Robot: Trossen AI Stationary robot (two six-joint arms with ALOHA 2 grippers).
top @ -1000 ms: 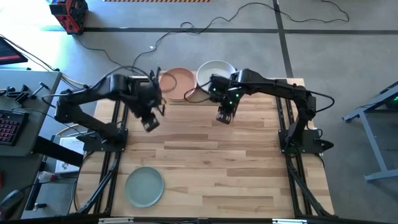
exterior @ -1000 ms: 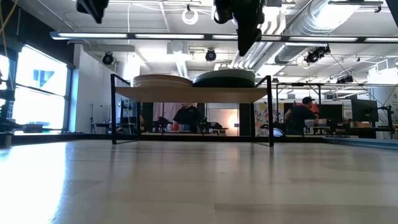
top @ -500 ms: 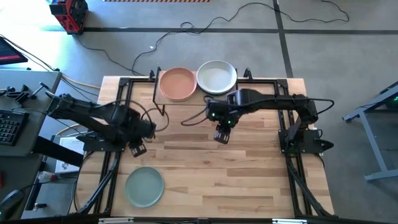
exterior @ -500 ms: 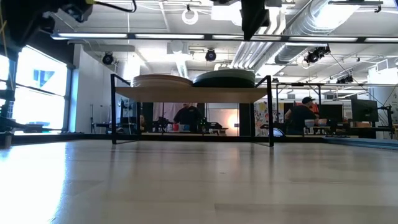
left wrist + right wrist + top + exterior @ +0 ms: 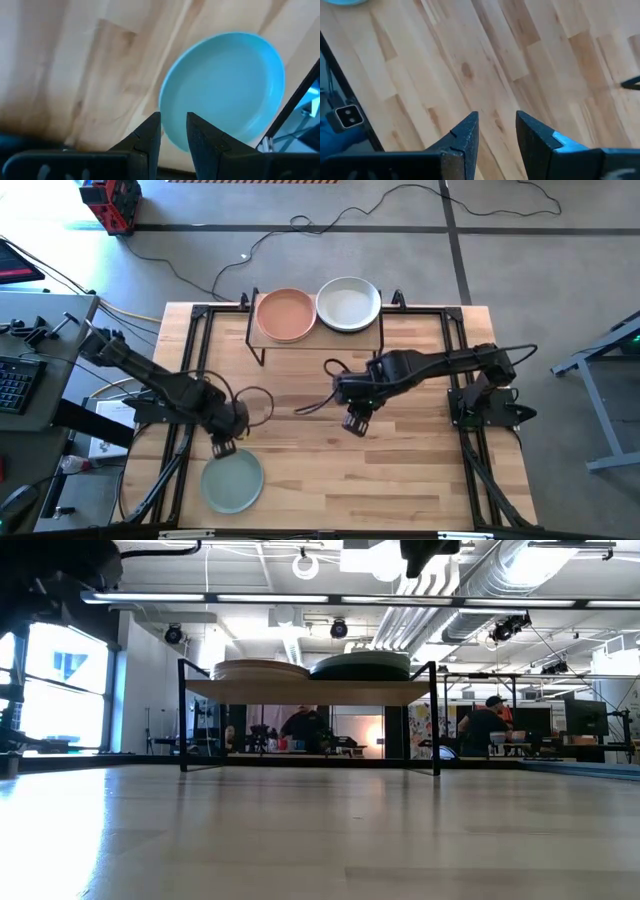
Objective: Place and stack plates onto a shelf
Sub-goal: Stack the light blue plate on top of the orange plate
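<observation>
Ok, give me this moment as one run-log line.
left gripper: open, empty, above pale green plate | right gripper: open, empty, mid-table | shelf: peach stack, whitish stack

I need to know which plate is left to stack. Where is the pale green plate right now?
In the high view the pale green plate lies flat on the table's near left corner, apart from the shelf at the far edge, with the left gripper just above its rim.
</observation>
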